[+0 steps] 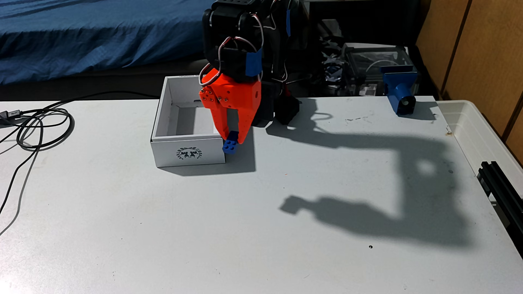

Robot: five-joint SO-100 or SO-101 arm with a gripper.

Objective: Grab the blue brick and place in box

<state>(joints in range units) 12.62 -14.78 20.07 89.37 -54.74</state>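
Observation:
The blue brick (230,146) hangs tilted between the tips of my orange gripper (232,138), which is shut on it. The brick hovers right at the near right corner of the white box (186,154), overlapping the corner edge in the fixed view. Whether it is over the rim or just outside it I cannot tell. The box stands open-topped at the table's far middle, its wreath emblem (189,153) facing the camera. The inside of the box looks empty. My black arm rises behind the gripper.
Dark cables (36,127) coil on the table's left side. A blue cylindrical mount (400,90) sits at the far right. A translucent tub (486,133) and black rail (501,189) line the right edge. The arm's shadow falls across the right half.

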